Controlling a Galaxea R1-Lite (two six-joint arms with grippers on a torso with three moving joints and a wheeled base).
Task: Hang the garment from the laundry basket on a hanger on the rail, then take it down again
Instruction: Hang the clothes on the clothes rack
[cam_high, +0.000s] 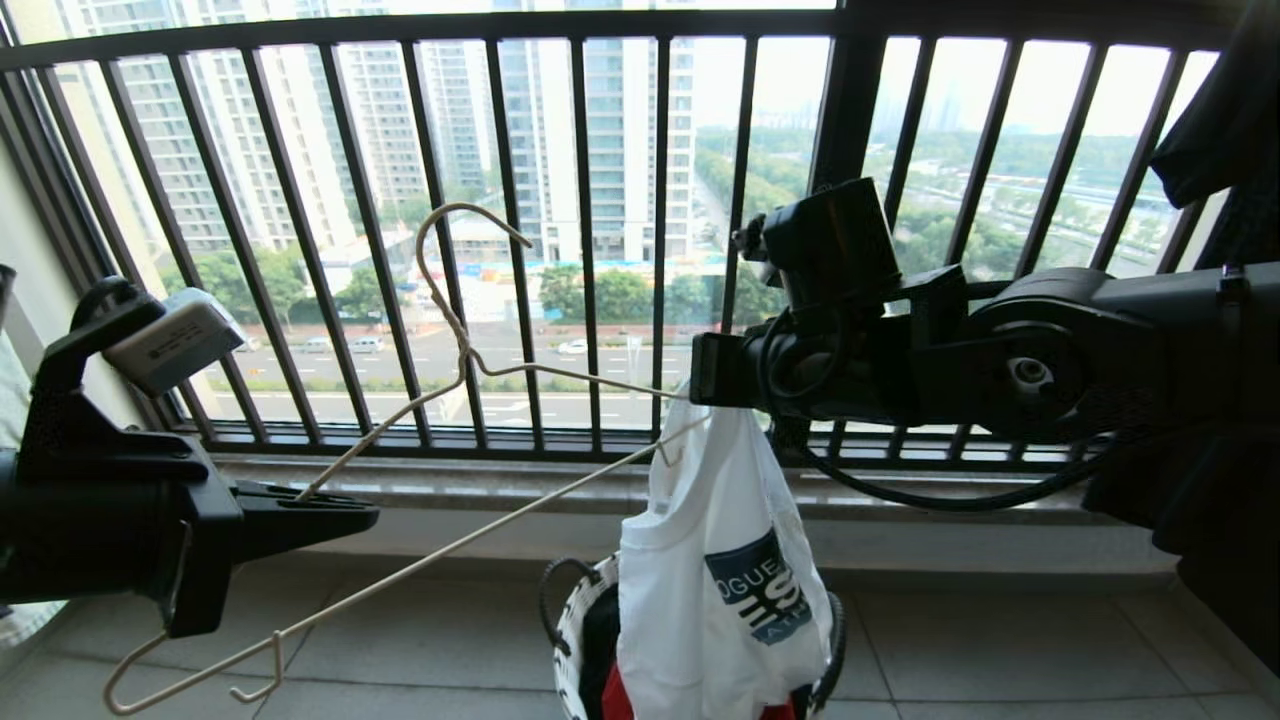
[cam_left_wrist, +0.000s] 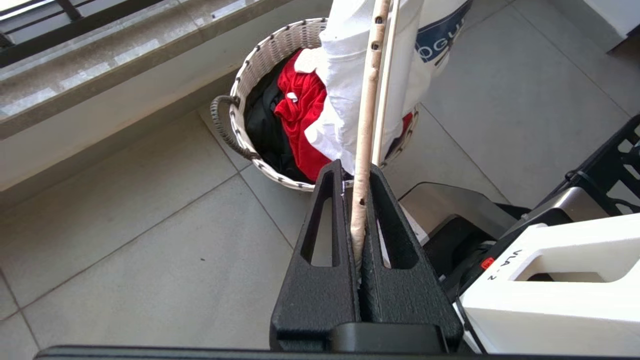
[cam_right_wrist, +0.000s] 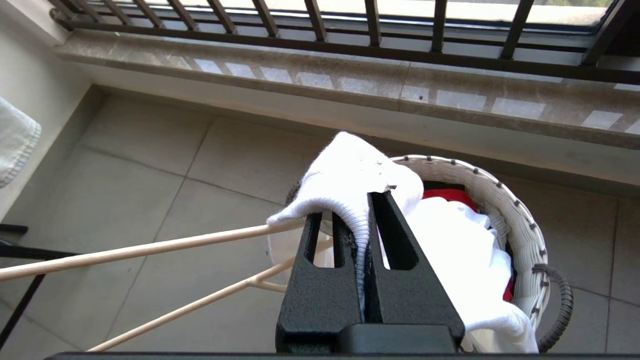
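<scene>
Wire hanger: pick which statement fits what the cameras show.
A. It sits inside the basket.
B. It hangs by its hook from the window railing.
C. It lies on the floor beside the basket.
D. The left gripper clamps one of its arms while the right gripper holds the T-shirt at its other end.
D: the left gripper is shut on the hanger, and the right gripper pinches the white T-shirt at its far end, above the basket.

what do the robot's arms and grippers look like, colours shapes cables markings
Both grippers, left gripper and right gripper, have matte black wedge-shaped fingers with slotted cutouts. The arms are black, each carrying a boxy wrist camera; a black cable loops under the right arm.
</scene>
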